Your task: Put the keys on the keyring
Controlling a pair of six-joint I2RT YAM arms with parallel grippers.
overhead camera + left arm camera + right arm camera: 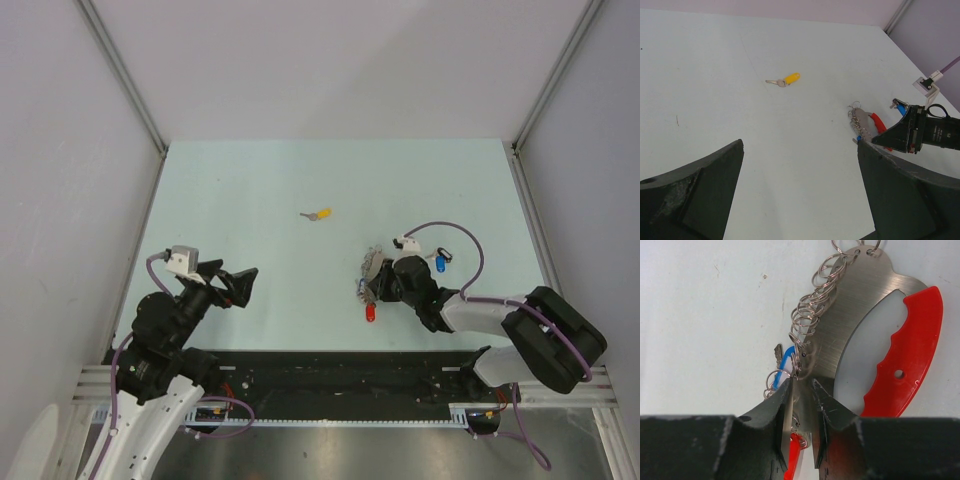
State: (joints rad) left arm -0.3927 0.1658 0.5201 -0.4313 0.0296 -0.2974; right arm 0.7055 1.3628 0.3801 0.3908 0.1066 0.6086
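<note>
Bench (250, 180) pale green, with plain white walls around it. Yellow key (321, 214) a little above the middle of the top view, alone, well apart from everything else.

Keyring (371, 266) right of the middle, flat on the bench: a steel plate (855, 315) with a curved red grip (917, 340) on one side and a row of small silver rings (810, 310) bunched along the other edge. No key seen threaded on it for sure.

Right jaws narrow, part open over the near edge of the steel plate, at the bottom middle of the right wrist view. Just left of them, among the rings, a small blue loop (785, 362) and a grey key tip; too hidden to tell more. Under the jaws, a red cap poking out.

Red key (371, 312) just below the keyring in the top view, close to the right jaws. Blue key (441, 263) on the far side of the right arm (480, 312), to the right in the top view, near its wrist and apart from the keyring.

Left jaws spread wide, holding nothing, above the bench at the lower left of the top view, pointing toward the middle.
</note>
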